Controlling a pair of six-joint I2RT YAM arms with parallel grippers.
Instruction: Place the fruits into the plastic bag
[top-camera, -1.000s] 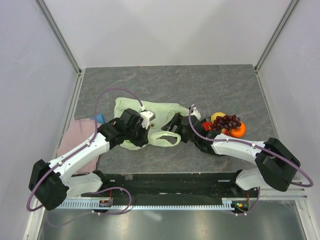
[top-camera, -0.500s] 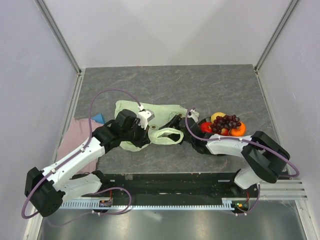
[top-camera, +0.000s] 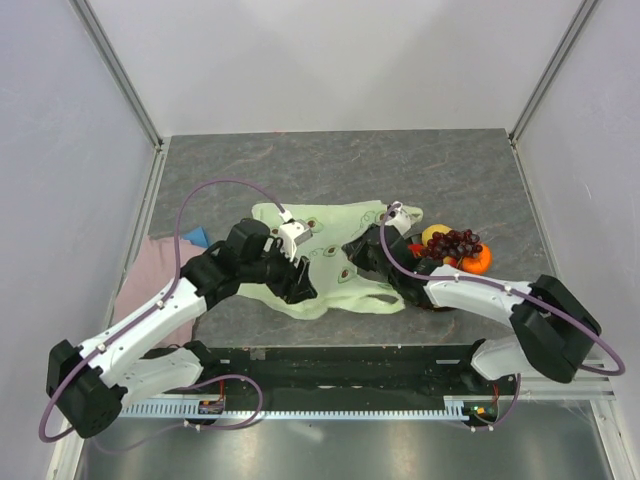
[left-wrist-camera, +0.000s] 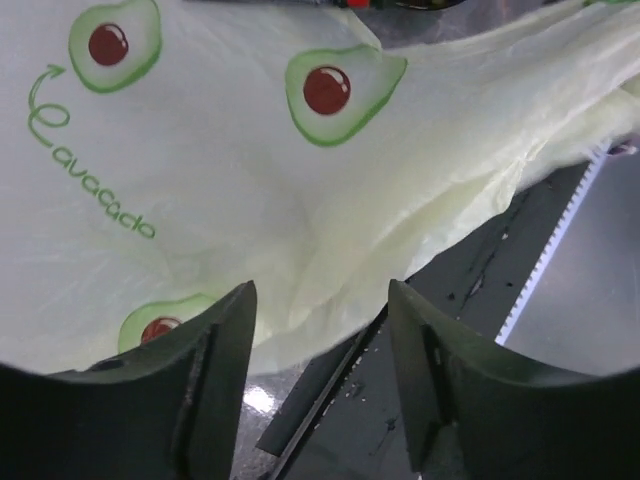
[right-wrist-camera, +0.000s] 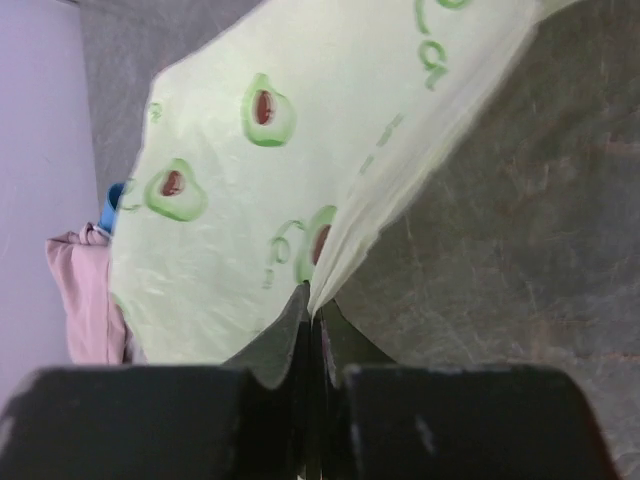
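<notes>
Since a second ago, the plastic bag (top-camera: 330, 255) has gone from a bunched lump with its loops trailing toward you to a wider, flatter sheet whose avocado prints now face up. Your grippers have also swapped roles. The left gripper (left-wrist-camera: 320, 375) had been closed, and its jaws now stand well apart with nothing between them; the bag's near edge hangs just past the fingertips (left-wrist-camera: 232, 310). The right gripper (right-wrist-camera: 310, 305) had been wide, and it is now pinched tight on a fold of the bag's edge.

The bag lies on the desk (top-camera: 400, 170) between the two grippers, its film flat enough that no bulge shows in it. The fruits (top-camera: 452, 248) are outside it, piled just beside its right end: dark grapes (top-camera: 458, 242) on top, an orange (top-camera: 479, 261) at the near right, a lemon (top-camera: 435, 233) behind, and something red (top-camera: 416, 250) next to the right arm.

The bag's long axis runs left to right across the desk. A narrow strip like a handle lies along its near right edge, but you cannot tell which way the mouth opens. The pink cloth (top-camera: 150, 275) lies off the bag's left end, apart from it.
</notes>
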